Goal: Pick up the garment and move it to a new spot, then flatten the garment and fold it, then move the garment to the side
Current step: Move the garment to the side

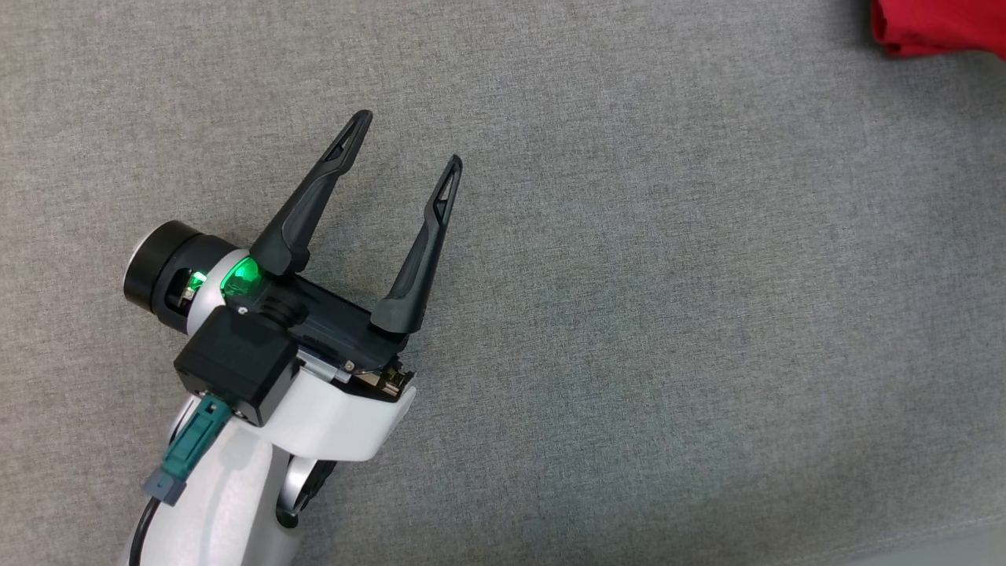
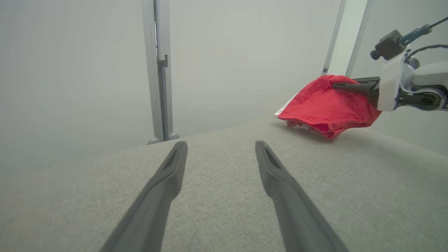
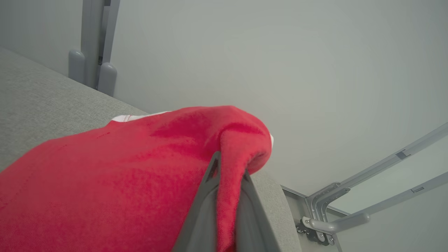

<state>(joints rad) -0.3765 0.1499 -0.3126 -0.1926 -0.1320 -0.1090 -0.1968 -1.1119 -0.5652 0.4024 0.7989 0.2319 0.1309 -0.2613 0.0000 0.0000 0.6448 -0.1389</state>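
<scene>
The garment [image 1: 935,27] is red cloth with a white edge, bunched at the head view's far right top corner. In the left wrist view the garment [image 2: 323,106] hangs lifted above the grey surface, held up by my right gripper [image 2: 336,85], which is shut on it. The right wrist view has the garment [image 3: 115,182] draped over my right gripper [image 3: 229,164], with a fold pinched between the fingers. My left gripper [image 1: 407,140] stands open over bare grey fabric, well left of the garment, with nothing between its fingers [image 2: 168,175].
The grey fabric surface [image 1: 668,314] spreads wide around my left gripper. Its far edge meets a pale wall with a grey upright post [image 2: 159,70]. Grey metal rails [image 3: 367,196] stand beyond the surface's corner in the right wrist view.
</scene>
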